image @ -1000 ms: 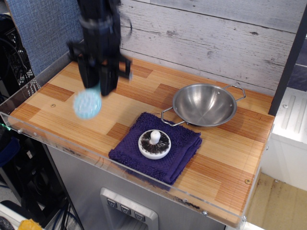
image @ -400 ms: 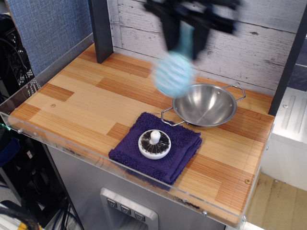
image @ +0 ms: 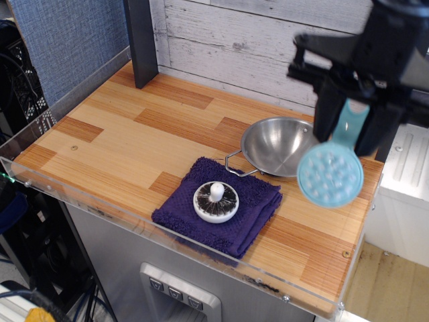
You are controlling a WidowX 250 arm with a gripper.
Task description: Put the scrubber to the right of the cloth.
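Observation:
My gripper (image: 353,124) is shut on the handle of the light teal scrubber (image: 330,176) and holds it in the air over the right part of the table, its round nubbed head hanging down and facing the camera. The scrubber is to the right of the dark purple cloth (image: 251,213), which lies folded near the front edge. A round white knobbed disc with dark bristles (image: 215,200) sits on the cloth.
A steel bowl with wire handles (image: 278,145) stands behind the cloth, partly hidden by my gripper. A dark post (image: 141,41) stands at the back left. A clear acrylic rim (image: 134,218) runs along the wooden table's front edge.
My gripper has carried the scrubber from the left side, across the back above the bowl, to the right side of the table, and higher than at the start.

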